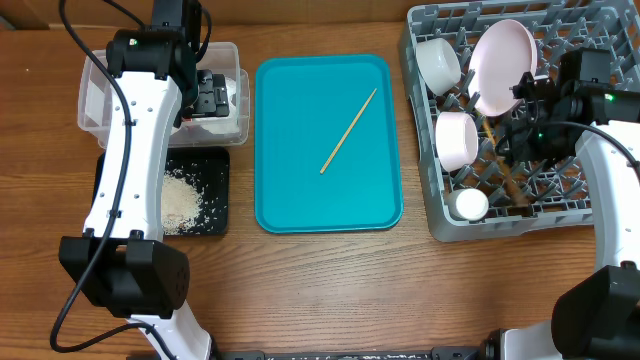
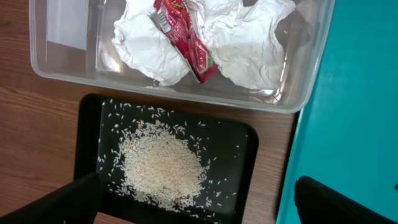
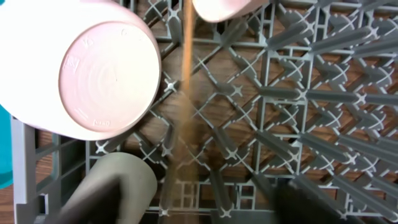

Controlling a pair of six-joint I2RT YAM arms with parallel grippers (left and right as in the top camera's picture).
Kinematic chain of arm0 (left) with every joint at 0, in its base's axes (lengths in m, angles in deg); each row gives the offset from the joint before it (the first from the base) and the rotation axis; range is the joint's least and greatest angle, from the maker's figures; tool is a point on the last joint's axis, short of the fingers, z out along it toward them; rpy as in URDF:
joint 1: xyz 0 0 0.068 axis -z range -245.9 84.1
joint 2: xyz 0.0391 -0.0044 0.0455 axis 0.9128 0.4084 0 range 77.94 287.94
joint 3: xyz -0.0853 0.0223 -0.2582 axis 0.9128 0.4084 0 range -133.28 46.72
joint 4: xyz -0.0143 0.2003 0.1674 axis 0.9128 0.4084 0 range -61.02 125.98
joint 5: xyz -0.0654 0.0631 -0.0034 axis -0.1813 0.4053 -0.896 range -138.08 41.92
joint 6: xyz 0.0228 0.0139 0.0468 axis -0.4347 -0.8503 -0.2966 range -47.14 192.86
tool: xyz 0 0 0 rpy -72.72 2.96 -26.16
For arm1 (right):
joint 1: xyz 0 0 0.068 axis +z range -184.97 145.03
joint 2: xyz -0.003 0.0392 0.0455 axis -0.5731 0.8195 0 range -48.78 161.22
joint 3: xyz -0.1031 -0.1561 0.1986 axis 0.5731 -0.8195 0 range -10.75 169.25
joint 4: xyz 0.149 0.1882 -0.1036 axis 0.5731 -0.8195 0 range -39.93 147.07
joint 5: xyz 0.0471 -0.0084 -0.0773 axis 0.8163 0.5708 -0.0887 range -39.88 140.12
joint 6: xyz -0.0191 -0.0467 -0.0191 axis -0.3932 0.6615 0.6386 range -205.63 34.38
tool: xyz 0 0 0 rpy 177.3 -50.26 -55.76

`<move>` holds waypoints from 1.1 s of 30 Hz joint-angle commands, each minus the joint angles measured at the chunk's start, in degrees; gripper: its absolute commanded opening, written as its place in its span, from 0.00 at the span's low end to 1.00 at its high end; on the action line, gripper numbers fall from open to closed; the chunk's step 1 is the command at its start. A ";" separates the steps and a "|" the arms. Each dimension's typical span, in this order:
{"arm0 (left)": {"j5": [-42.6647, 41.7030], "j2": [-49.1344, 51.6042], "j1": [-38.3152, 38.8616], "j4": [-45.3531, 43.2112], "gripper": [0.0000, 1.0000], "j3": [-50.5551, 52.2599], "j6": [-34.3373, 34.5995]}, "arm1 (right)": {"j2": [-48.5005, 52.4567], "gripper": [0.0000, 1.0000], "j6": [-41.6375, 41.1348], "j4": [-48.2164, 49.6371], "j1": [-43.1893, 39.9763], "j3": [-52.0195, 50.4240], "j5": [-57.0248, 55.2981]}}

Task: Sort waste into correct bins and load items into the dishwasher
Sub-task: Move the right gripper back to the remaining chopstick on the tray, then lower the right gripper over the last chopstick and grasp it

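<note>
Chopsticks are judged the step in hand; overhead, one chopstick [image 1: 348, 131] lies on the teal tray [image 1: 290, 195], to be fetched next; left wrist: napkins [image 2: 249, 43] and wrapper [image 2: 189, 46] sit in the tub [image 2: 56, 62], rice [image 2: 161, 165] in the black tray [image 2: 87, 124], left gripper [image 2: 196, 199] wide, empty; right wrist: the other chopstick [image 3: 185, 93] is seen among rack [image 3: 298, 99] pegs, right gripper [image 3: 211, 199] parted.

chopstick [image 3: 185, 93] blurred (right wrist view); bowl [image 3: 93, 74] cut by edge

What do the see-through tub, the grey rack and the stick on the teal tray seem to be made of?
Tub: clear glossy plastic; the napkins show through its walls. Rack: grey moulded plastic, matte finish. Stick: likely bare wood or bamboo, given its pale tan, dull surface.
</note>
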 commanded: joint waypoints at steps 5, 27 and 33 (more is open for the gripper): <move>0.79 -1.53 -0.11 0.11 1.00 -1.20 0.33 | -0.26 1.00 0.15 3.10 -0.11 -0.09 3.06; 0.79 -1.53 -0.11 0.11 1.00 -1.20 0.33 | 4.00 1.00 -35.63 18.01 30.95 3.48 7.48; 0.79 -1.53 -0.11 0.11 1.00 -1.20 0.33 | 9.53 1.00 -38.16 21.05 37.94 3.48 6.93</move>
